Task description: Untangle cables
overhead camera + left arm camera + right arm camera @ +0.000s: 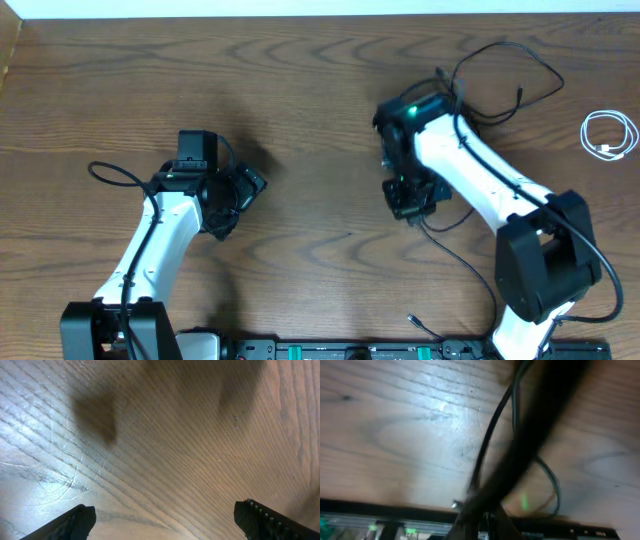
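The white cable (610, 135) lies coiled by itself at the far right of the tabletop (300, 90), well apart from everything else, so that one looks sorted. The black cables (505, 75) are the job in hand. They loop and cross around the right arm, with one loop behind its wrist and one length trailing toward the near edge.

The right end effector (405, 207) is pressed together. In its wrist view a blurred black cable (520, 455) runs right down to the fingertips, so I'd say it is pinching that one, held up off the wood. The left end effector (243, 190) is spread wide over bare wood, holding nothing, well apart from the tangle.

The next move, I'd guess, is to open and let go of the pinched cable.
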